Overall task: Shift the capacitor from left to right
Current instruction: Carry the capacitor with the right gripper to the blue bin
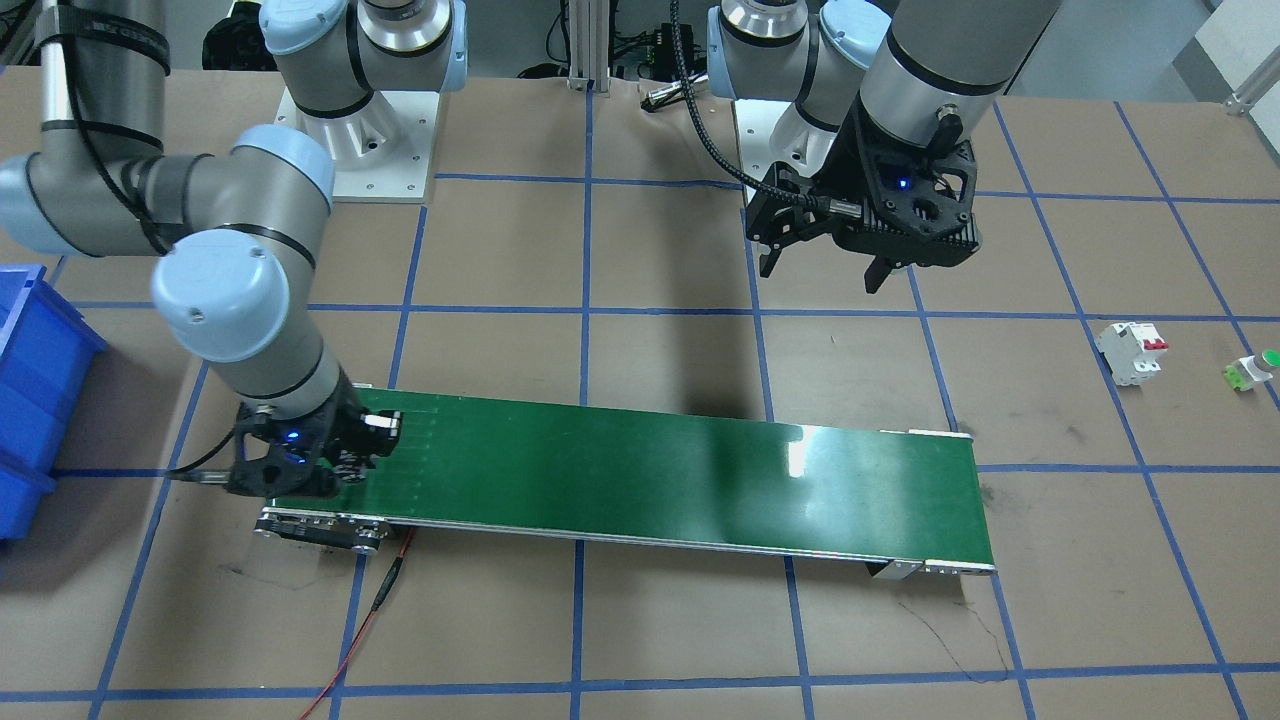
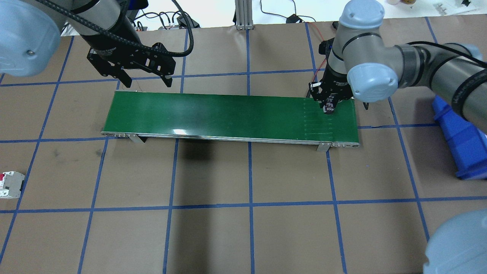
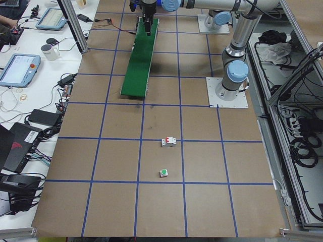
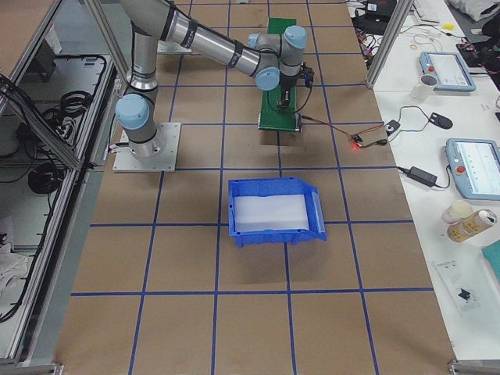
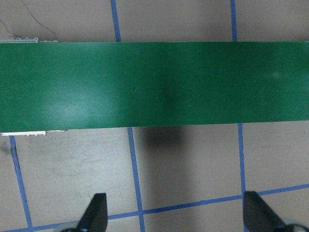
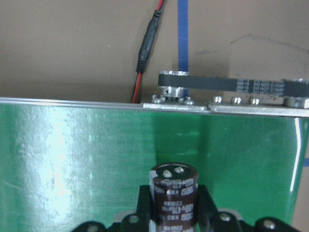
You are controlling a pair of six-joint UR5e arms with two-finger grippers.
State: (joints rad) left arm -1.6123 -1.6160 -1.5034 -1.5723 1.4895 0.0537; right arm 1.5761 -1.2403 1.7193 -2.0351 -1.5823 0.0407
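The capacitor (image 6: 174, 193), a stubby dark cylinder with whitish print, is held between the fingers of my right gripper (image 2: 328, 106). It hangs over the right end of the green conveyor belt (image 2: 228, 114), seen from above as a dark marked stub (image 2: 329, 104). I cannot tell whether it touches the belt. My right gripper also shows in the front view (image 1: 365, 450) at the belt's end. My left gripper (image 2: 146, 80) is open and empty, hovering behind the belt's left end; its two fingertips show in the left wrist view (image 5: 176, 215) above bare table.
A blue bin (image 2: 456, 137) stands on the table right of the belt. A white circuit breaker (image 1: 1132, 352) with red switches and a green-capped push button (image 1: 1255, 368) lie far out on the robot's left. A red cable (image 6: 147, 48) runs from the belt's motor end.
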